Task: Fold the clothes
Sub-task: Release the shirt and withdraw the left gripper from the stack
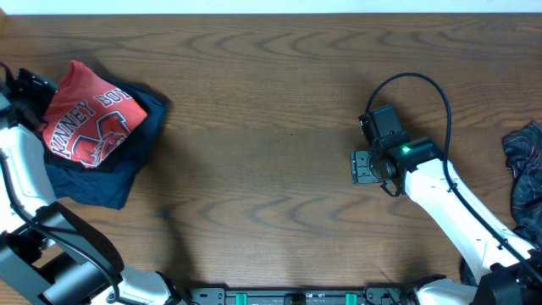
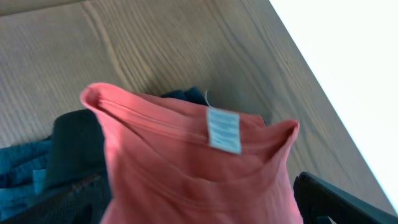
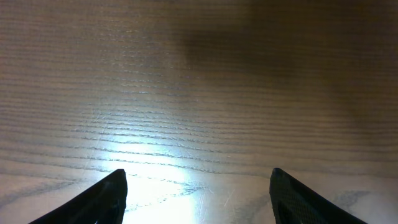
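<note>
The coral-red T-shirt point(image 1: 89, 117) with white lettering lies bunched at the far left on a navy garment point(image 1: 127, 165). My left gripper point(image 1: 34, 89) is at the shirt's left edge. In the left wrist view its fingers point(image 2: 199, 208) stand wide apart, and the red shirt point(image 2: 186, 168) with its white hem label point(image 2: 222, 130) fills the gap between them. The fingertips show in front of the cloth. My right gripper point(image 1: 366, 166) is open and empty over bare wood at the right of centre point(image 3: 196, 199).
A dark plaid piece point(image 1: 529, 174) lies crumpled at the table's point(image 1: 271, 102) right edge, beside my right arm. Blue and dark cloth point(image 2: 37, 165) shows under the shirt. The table's far edge runs just behind the left pile.
</note>
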You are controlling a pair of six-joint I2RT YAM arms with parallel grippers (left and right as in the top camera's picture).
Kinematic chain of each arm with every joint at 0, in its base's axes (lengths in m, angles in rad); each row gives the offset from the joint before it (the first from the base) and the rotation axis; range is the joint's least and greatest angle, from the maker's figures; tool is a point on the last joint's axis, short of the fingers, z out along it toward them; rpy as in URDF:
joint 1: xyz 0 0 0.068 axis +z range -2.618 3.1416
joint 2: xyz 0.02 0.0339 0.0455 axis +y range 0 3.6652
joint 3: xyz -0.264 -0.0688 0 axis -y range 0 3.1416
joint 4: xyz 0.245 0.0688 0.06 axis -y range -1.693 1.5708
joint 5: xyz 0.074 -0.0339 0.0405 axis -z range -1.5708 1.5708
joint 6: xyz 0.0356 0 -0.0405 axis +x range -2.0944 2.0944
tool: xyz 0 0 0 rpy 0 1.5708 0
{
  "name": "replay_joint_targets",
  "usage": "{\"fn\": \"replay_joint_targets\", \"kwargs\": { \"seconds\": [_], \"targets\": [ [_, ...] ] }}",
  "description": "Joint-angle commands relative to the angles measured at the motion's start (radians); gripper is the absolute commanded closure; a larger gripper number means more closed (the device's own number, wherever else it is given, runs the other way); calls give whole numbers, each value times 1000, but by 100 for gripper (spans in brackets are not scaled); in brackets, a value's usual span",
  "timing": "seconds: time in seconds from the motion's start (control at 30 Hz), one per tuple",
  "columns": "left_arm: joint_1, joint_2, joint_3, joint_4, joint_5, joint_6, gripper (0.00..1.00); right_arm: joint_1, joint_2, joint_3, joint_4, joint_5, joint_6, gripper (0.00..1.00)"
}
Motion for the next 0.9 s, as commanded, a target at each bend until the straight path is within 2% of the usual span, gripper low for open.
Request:
{"fn": "replay_joint_targets", "kwargs": {
  "seconds": [0.0,0.13,0.23,0.33,0.43,0.6,0.73,0.8,0.87],
  "targets": [
    [22,-6,7,2,0,-44,2,-10,-13,6,1,13,18,28],
    [18,-29,7,23,105,-37,2,-10,-13,6,21,12,18,25],
    [-12,-51,7,61,232,10,2,-10,-13,6,52,-15,18,1],
    [-85,-69,7,64,262,70,2,-10,-13,6,94,-68,18,1],
    [-223,-72,7,49,250,195,2,-9,-13,6,175,-123,18,1],
    [-484,-71,7,-34,101,330,2,-22,-13,6,324,-122,18,1],
    [-647,-71,7,-154,-20,340,2,-84,-18,7,392,-123,18,1],
    [-695,-72,7,-237,-34,338,2,-133,-21,14,381,-125,15,1],
    [-715,-75,7,-320,-34,319,2,-178,-35,26,329,-156,-57,2]
  ]
}}
